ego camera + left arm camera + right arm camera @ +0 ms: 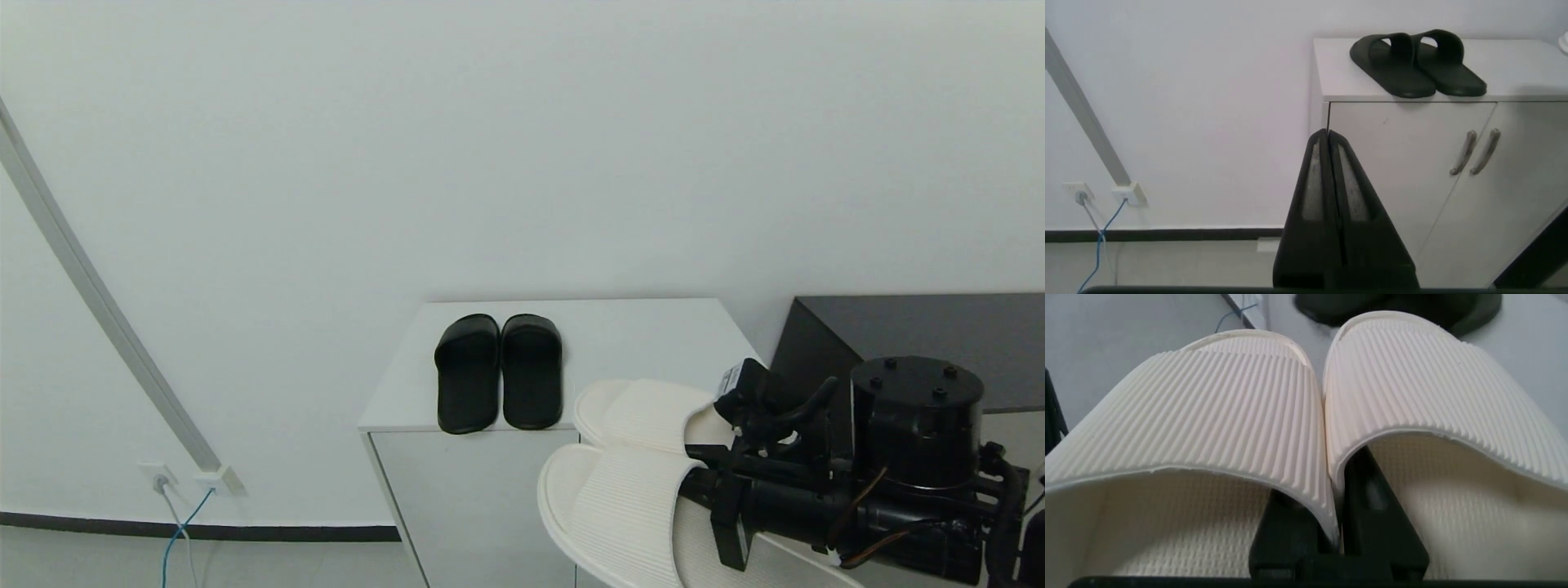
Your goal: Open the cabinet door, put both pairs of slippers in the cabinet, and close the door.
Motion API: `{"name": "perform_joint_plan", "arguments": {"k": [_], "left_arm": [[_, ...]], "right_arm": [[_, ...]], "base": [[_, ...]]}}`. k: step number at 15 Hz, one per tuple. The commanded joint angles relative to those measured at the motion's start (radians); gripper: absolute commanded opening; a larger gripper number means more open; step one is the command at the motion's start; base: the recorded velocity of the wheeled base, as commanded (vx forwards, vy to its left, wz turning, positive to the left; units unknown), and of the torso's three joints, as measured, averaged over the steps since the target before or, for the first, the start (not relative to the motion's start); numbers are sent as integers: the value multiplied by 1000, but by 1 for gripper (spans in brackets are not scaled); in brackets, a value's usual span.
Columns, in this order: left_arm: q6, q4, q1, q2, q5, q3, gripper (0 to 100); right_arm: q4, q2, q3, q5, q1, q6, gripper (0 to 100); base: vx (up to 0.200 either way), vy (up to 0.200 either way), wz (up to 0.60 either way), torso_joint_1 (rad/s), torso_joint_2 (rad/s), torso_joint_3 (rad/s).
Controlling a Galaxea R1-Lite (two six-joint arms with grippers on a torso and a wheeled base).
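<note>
Steadily keep right gripper clamped on 2 cream ribbed slippers, level near white 2-door cabinet; pull its closed door with closed, empty left gripper.

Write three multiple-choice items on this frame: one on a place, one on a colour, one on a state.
1. Where do the black slippers lie?
A. On the floor
B. On top of the cabinet
C. Inside the cabinet

2. What colour is the pair in the right gripper?
A. White
B. Red
C. Blue

3. How do the cabinet doors stand?
A. Both shut
B. One open
C. Both open

Answers:
1 B, they rest on the cabinet's top by its front edge.
2 A, the gripper is shut on the white slippers.
3 A, both doors lie flush, with the handles side by side.
</note>
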Motion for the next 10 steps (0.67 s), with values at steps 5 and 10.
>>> {"name": "perform_joint_plan", "arguments": {"k": [5,10], "left_arm": [[-1,0,1,1,1,0,0],[4,0,1,1,1,0,0]], "right_arm": [[-3,2,22,40,-5,-3,0],[-45,8,58,40,-5,-3,0]], "base": [[-40,0,0,-2,-2,1],[0,0,0,0,0,0]]}}
